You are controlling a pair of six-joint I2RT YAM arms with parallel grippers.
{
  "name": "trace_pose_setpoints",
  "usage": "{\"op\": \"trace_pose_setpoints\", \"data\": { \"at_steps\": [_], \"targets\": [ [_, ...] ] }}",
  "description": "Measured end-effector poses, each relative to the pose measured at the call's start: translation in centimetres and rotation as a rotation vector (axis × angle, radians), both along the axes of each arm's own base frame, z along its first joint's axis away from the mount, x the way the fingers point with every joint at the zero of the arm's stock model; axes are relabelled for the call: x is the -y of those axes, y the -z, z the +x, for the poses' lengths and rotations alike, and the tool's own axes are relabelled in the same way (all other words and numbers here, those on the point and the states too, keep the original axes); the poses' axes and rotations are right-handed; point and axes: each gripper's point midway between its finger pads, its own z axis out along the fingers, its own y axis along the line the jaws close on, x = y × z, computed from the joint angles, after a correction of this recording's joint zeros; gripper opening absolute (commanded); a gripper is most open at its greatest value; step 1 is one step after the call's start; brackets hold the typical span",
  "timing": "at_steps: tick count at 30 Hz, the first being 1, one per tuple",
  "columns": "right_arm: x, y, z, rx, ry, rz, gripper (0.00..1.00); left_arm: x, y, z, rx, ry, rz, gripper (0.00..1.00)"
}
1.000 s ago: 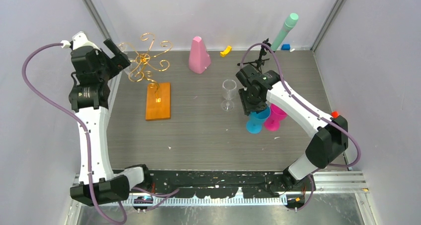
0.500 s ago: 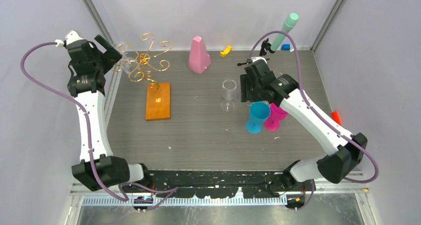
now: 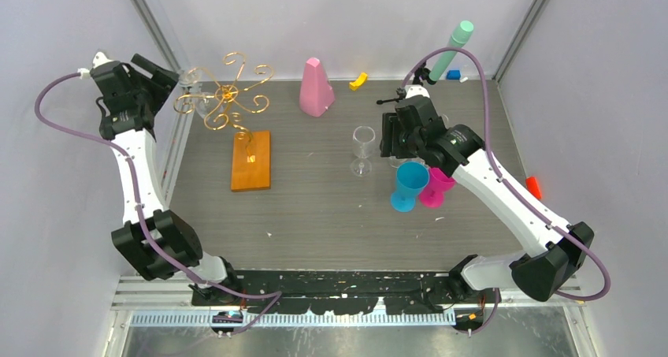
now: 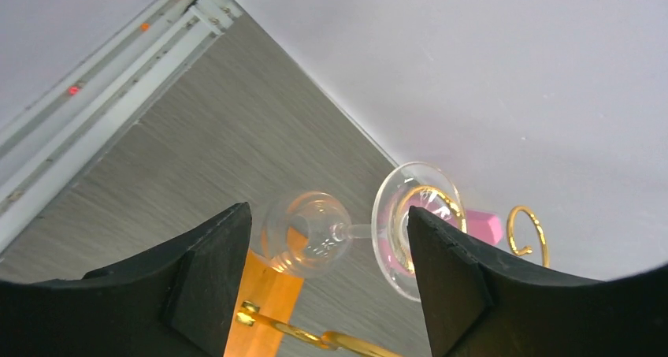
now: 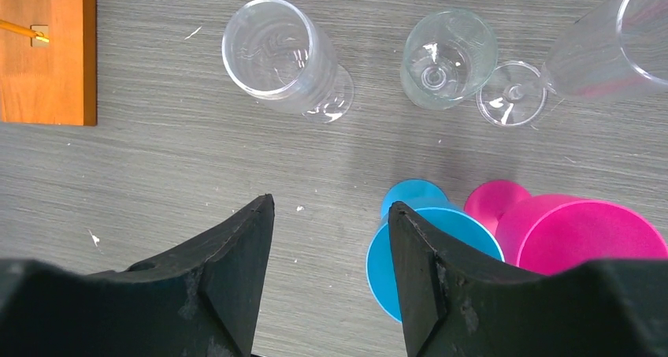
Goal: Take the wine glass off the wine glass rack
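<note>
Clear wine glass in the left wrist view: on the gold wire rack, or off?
On: the clear wine glass has its foot in a curl of the gold wire rack.

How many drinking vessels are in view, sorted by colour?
Clear wine glass hanging on the wine glass rack: 1
Other clear glasses: 3
Blue cup: 1
Pink cup: 1
Total: 6

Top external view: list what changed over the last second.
The left gripper swung toward the far-left corner and brackets the wine glass hanging on the wine glass rack, jaws open. The right gripper, open and empty, drew back from over the blue cup toward the far side. Nothing visibly grabbed or released. The rack, the standing clear glass, the blue cup and the pink cup stayed put.
</note>
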Motion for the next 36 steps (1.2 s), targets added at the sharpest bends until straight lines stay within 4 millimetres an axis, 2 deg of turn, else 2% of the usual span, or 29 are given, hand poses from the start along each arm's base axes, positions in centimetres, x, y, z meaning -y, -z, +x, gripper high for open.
{"op": "trace_pose_setpoints", "data": {
  "at_steps": [5, 10, 13, 17, 23, 30, 36],
  "targets": [
    [-0.1, 0.0, 0.0, -0.001, -0.005, 0.005, 0.61, 0.6, -0.2, 1.1, 0.044, 0.068, -0.07, 0.71],
    [-0.2, 0.2, 0.0, -0.003, -0.008, 0.007, 0.61, 1.6, -0.4, 2.2, 0.084, 0.152, -0.128, 0.49],
    [-0.3, 0.2, -0.1, -0.006, -0.012, 0.009, 0.61, 2.0, 0.2, 2.5, 0.074, 0.181, -0.15, 0.43],
    [-0.4, 0.2, 0.0, -0.005, -0.014, 0.013, 0.61, 2.4, 0.5, 2.9, 0.076, 0.212, -0.166, 0.29],
    [-0.5, 0.2, 0.1, -0.001, -0.016, 0.018, 0.61, 2.7, -0.1, 2.9, 0.091, 0.234, -0.161, 0.19],
    [-0.6, 0.5, 0.1, -0.002, -0.018, 0.019, 0.61, 2.5, -1.3, 2.9, 0.113, 0.235, -0.141, 0.0],
    [-0.7, 0.5, 0.1, -0.004, -0.023, 0.023, 0.61, 2.8, -1.5, 2.8, 0.116, 0.233, -0.173, 0.0]
  ]
}}
